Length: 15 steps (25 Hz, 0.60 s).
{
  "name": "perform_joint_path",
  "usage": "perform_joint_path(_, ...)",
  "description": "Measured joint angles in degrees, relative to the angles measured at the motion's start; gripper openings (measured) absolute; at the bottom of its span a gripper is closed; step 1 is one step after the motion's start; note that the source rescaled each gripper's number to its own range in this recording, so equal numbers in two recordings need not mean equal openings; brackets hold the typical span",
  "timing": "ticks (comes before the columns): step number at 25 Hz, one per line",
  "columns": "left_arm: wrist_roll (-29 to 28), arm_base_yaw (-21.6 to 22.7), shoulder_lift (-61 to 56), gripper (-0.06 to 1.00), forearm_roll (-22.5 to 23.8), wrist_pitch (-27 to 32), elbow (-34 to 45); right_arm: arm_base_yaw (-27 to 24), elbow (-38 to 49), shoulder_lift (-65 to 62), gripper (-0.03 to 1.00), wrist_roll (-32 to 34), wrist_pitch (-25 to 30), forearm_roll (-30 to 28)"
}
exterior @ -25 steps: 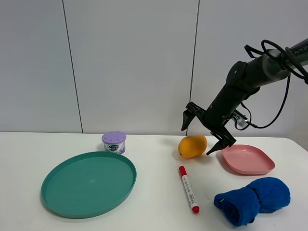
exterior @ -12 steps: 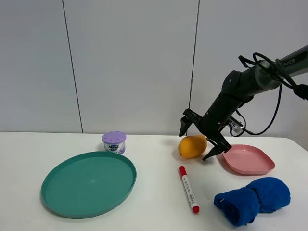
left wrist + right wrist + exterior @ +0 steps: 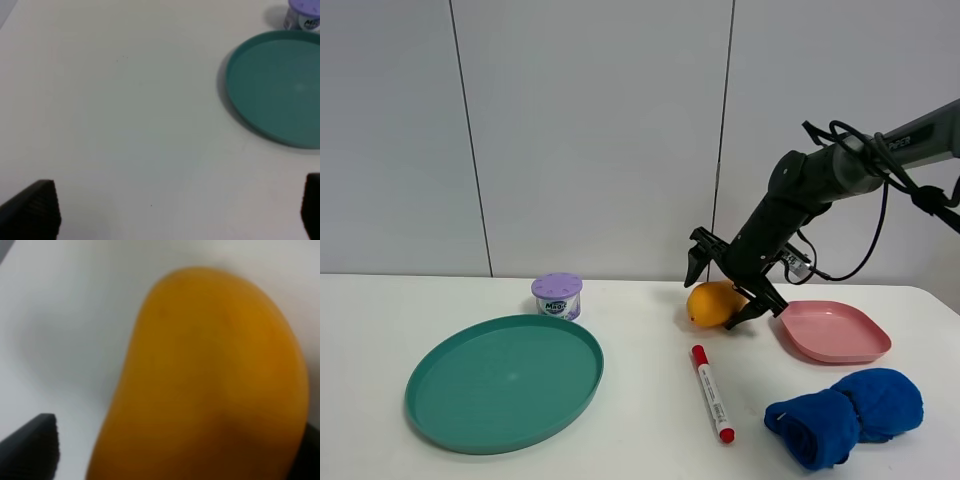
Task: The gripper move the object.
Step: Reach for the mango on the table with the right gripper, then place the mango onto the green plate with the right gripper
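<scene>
The orange-yellow mango [image 3: 708, 304] lies on the white table [image 3: 640, 440], just left of the pink plate. My right gripper [image 3: 724, 288] is open and lowered over the mango, with one finger [image 3: 697, 261] behind it and the other on its right front side. In the right wrist view the mango [image 3: 210, 385] fills the space between the open jaws, and a gap shows beside the left finger [image 3: 32, 447]. My left gripper [image 3: 172, 212] is open and empty above bare table; it is out of the exterior view.
A pink plate [image 3: 835, 332] sits right of the mango. A red-capped white marker [image 3: 712, 392] lies in front of it, and a blue rolled cloth [image 3: 845, 404] lies at the front right. A large teal plate [image 3: 504, 380] and a purple-lidded tin [image 3: 557, 295] are on the left.
My right gripper has come down and to the left, from beside and above the mango to straddling it. The mango has shifted slightly left.
</scene>
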Motion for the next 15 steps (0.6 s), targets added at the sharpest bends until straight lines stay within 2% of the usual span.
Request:
perform_joint_path(2,0.00,0.00,0.00,1.00,0.00,0.00,0.00,0.00,0.00,0.07,0.05,0.00,0.51,0.00)
perform_joint_path(3,0.00,0.00,0.00,1.00,0.00,0.00,0.00,0.00,-0.02,0.13,0.00,0.00,0.62,0.07)
perform_joint_path(10,0.00,0.00,0.00,1.00,0.00,0.00,0.00,0.00,-0.07,-0.11,0.00,-0.46,1.49,-0.88)
perform_joint_path(12,0.00,0.00,0.00,1.00,0.00,0.00,0.00,0.00,0.05,-1.32,0.00,-1.90,2.11,-3.62)
perform_joint_path(15,0.00,0.00,0.00,1.00,0.00,0.00,0.00,0.00,0.05,-3.93,0.00,-5.53,2.64,-4.58)
